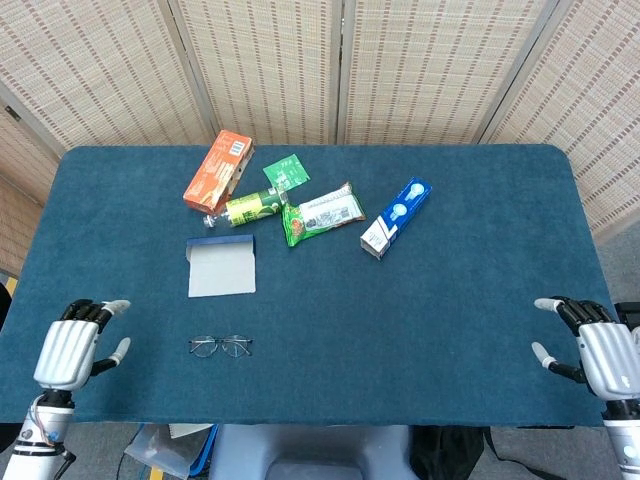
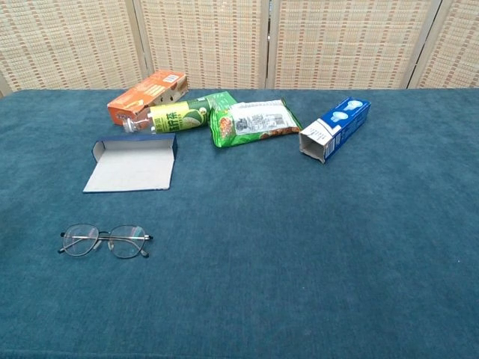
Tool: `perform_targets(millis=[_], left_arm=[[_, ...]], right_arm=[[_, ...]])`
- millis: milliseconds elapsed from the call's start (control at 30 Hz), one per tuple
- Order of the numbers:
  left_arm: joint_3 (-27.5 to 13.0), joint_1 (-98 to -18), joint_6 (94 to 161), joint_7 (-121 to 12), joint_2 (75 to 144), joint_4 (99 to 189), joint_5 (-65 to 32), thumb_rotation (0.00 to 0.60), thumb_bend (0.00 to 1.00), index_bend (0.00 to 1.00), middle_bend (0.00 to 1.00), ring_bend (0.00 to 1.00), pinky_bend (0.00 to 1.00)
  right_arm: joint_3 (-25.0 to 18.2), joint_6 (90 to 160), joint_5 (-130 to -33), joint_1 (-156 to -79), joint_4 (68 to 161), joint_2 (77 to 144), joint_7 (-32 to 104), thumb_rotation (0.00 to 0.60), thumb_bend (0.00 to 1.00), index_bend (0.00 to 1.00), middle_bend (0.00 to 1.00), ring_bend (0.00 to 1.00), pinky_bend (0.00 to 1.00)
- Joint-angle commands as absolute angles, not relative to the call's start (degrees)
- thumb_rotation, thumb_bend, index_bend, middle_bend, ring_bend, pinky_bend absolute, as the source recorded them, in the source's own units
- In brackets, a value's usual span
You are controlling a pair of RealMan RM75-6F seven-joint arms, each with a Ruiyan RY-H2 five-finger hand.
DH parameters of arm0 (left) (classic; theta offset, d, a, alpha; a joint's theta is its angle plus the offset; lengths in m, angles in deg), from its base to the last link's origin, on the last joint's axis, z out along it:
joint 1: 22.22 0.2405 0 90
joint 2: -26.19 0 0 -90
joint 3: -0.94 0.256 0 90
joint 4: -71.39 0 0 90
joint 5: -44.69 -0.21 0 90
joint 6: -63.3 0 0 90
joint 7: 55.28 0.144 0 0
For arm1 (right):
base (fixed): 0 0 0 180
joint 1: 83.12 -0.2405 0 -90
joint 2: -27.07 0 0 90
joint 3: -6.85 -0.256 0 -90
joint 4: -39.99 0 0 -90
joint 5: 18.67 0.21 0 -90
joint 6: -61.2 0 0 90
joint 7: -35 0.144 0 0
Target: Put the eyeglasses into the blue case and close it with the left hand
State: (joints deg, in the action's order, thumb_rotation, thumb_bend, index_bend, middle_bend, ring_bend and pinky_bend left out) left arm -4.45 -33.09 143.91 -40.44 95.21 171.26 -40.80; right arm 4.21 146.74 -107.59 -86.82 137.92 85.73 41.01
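Thin-framed eyeglasses (image 1: 221, 346) (image 2: 105, 241) lie flat on the blue cloth near the front left. Behind them the blue case (image 1: 221, 266) (image 2: 132, 167) lies open, its pale grey lining up and its blue wall at the far side. My left hand (image 1: 72, 350) hovers over the table's front left edge, well left of the glasses, fingers apart and holding nothing. My right hand (image 1: 603, 352) is at the front right corner, also empty with fingers apart. Neither hand shows in the chest view.
At the back lie an orange box (image 1: 218, 170), a green bottle (image 1: 247, 209), a small green sachet (image 1: 286, 172), a green snack bag (image 1: 323, 213) and a blue light-bulb box (image 1: 396, 217). Woven screens stand behind the table (image 1: 450, 300).
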Motion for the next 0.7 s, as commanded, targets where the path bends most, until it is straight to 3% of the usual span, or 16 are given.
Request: perform_targets(millis=[33,167,267,400,700], left_arm=[[-4.44,-36.05,140.12,-38.84,94.47,172.79,-42.17,0.6,0.31,0.28,0.71,0.68,0.73],[-4.3,-39.4,135.34,-36.77,95.03,174.15,-42.64,0.6,0.31,0.3,0.88,0.83,0.92],[-4.35,-41.97,131.35,-35.34,96.0,175.07,-41.72,0.6,0.31,0.32,0.99,0.94,0.99],[-4.63,-45.17,126.56,-33.64,97.93,175.38,-39.49,0.6,0.31,0.32,1.0,1.0,1.0],[-5.2,-50.9,118.29,-31.33,102.56,174.76,-32.13,0.6,0.31,0.37,1.0,1.0,1.0]], right_arm=[[4.26,146.61,-107.65,-86.89,137.9,85.72,41.09,0.6,0.25,0.29,0.29,0.3,0.25],[4.64,146.13,-108.06,-87.04,137.78,85.96,41.32,0.6,0.25,0.29,0.29,0.3,0.25],[4.83,145.96,-108.32,-87.12,137.52,86.13,41.6,0.6,0.25,0.29,0.29,0.3,0.25],[4.95,146.06,-108.22,-86.96,137.06,86.18,42.06,0.6,0.25,0.29,0.29,0.3,0.25],[5.15,145.72,-108.06,-86.97,136.3,86.51,43.01,0.6,0.25,0.29,0.29,0.3,0.25]])
